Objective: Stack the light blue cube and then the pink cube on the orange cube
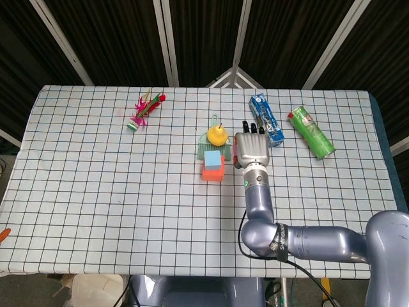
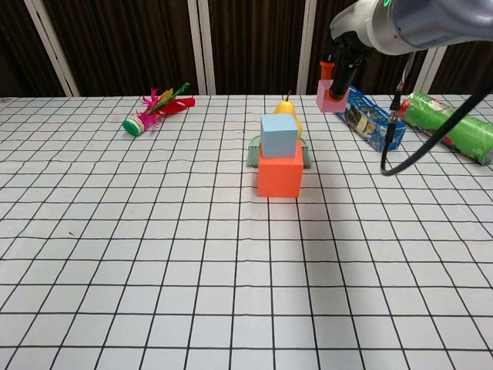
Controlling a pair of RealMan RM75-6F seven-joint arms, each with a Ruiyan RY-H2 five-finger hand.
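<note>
Above the bench [image 2: 154,254], right of the stack, the right robot hand [image 1: 252,149] grips the pink cube [image 2: 332,98] in the air, while the blue cube [image 2: 278,135] sits on the orange cube [image 2: 280,176].

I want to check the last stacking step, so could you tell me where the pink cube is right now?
In the chest view the pink cube is held in the air by the right hand, right of the light blue cube on the orange cube.
</note>
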